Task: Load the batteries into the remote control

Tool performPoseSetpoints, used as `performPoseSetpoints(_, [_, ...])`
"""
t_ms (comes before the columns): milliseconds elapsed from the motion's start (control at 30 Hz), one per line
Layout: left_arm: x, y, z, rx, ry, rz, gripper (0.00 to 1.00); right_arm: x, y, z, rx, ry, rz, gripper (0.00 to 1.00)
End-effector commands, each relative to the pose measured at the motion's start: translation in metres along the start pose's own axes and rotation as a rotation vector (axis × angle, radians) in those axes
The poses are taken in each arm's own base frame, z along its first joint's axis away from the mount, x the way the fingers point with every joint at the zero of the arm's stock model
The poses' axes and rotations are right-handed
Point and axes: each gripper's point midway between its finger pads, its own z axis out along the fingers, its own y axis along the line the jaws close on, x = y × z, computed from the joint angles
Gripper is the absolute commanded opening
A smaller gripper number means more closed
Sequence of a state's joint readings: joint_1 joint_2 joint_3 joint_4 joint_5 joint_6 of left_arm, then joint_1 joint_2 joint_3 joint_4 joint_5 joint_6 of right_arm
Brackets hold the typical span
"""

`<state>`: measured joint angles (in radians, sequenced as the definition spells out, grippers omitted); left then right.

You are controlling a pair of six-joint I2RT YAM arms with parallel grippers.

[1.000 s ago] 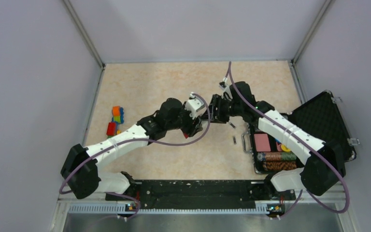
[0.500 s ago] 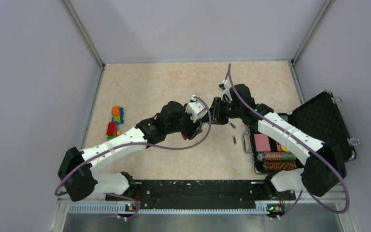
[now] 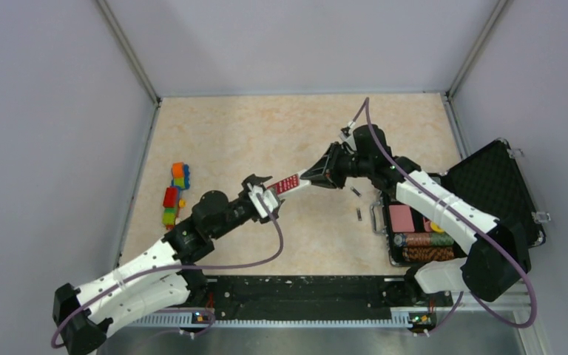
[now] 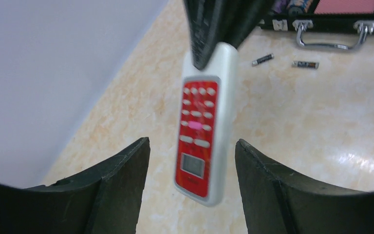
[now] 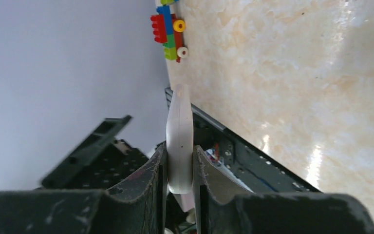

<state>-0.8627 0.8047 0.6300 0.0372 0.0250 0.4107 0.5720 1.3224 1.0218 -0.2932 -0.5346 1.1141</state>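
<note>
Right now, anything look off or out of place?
Nothing spilled or damaged, but the remote control hangs midair, pinched at one end by the right end effector, red face up, while both batteries lie loose beside the case handle.

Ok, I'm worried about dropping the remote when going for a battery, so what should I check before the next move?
1. Right gripper shut on one end of the remote: ok.
2. Left gripper open, with gaps on both sides of the remote: ok.
3. Batteries lying free on the table, near the case handle: ok.
4. Battery recess turned upward: not ok, the red button face is up.
5. Recess uncovered: cannot tell, that side is hidden.
</note>
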Motion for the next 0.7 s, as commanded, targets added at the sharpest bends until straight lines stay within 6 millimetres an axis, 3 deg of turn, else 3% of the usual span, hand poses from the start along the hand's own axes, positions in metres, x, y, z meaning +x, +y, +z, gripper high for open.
performPoseSetpoints(0, [-0.012, -0.006, -0.008, 0.027, -0.163, 0.265, 0.69, -0.015, 0.053, -0.012, -0.113, -0.039, 0.137, 0.00])
performPoseSetpoints(167, [0.001, -0.020, -0.010, 0.084, -0.164, 0.311, 0.72, -0.020, 0.059, -0.020, -0.111, -0.088, 0.242, 0.00])
performPoseSetpoints(533, [0.006, 0.010, 0.019, -0.064, -0.124, 0.460, 0.69, -0.015, 0.047, -0.019, -0.102, -0.104, 0.332, 0.00])
performPoseSetpoints(667, [0.009, 0.021, 0.027, -0.108, -0.076, 0.430, 0.63, -0.014, 0.048, -0.019, -0.106, -0.094, 0.340, 0.00])
